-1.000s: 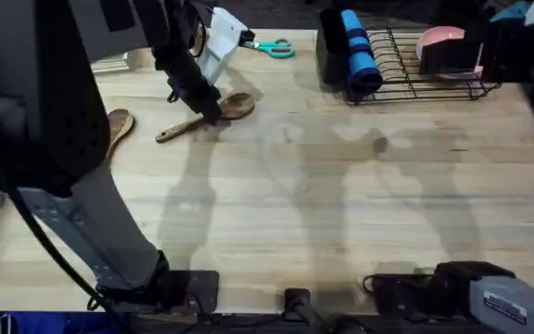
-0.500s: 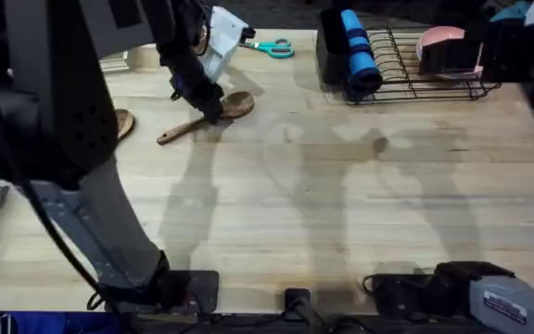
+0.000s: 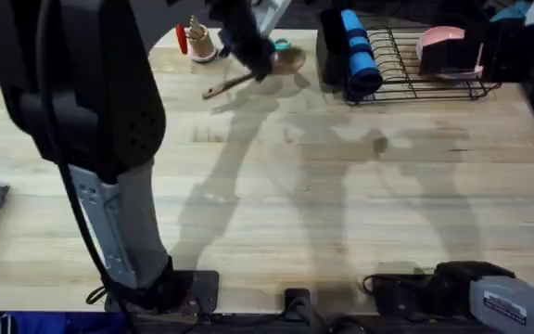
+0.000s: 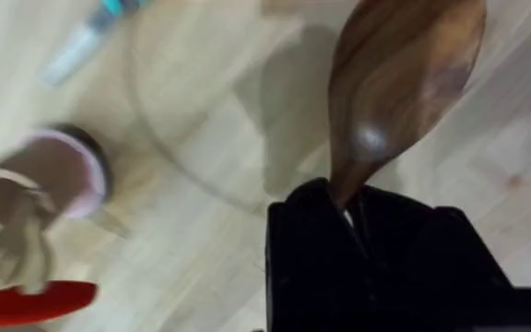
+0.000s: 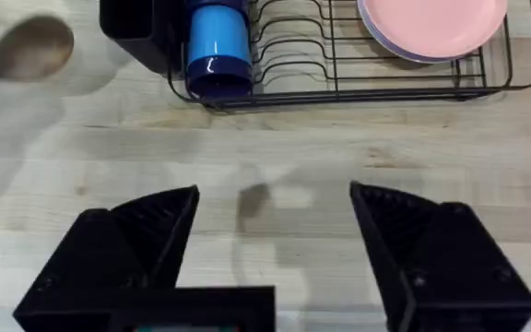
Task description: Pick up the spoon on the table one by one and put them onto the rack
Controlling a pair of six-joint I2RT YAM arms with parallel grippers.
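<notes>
A brown wooden spoon [image 3: 281, 63] hangs lifted above the table [image 3: 360, 213], just left of the rack [image 3: 425, 79]. My left gripper [image 3: 254, 54] is shut on its neck. In the left wrist view the spoon's bowl [image 4: 404, 83] sticks out past the shut fingers [image 4: 312, 240]. The black wire rack [image 5: 385, 65] has a tall black utensil cup [image 3: 330, 48] at its left end, with a blue cup [image 3: 360, 56] and a pink plate [image 3: 441, 42] in it. My right gripper [image 5: 275, 249] stands open and empty, high over the table in front of the rack, with the spoon's bowl [image 5: 30, 51] far off.
Teal-handled scissors [image 3: 281, 43] lie at the back edge behind the spoon. A small jar with a red utensil [image 3: 197, 41] stands left of them. The left arm [image 3: 91, 111] looms large over the table's left side.
My left gripper has lifted the spoon off the table and carried it right and back, toward the rack. The right arm has not moved.
</notes>
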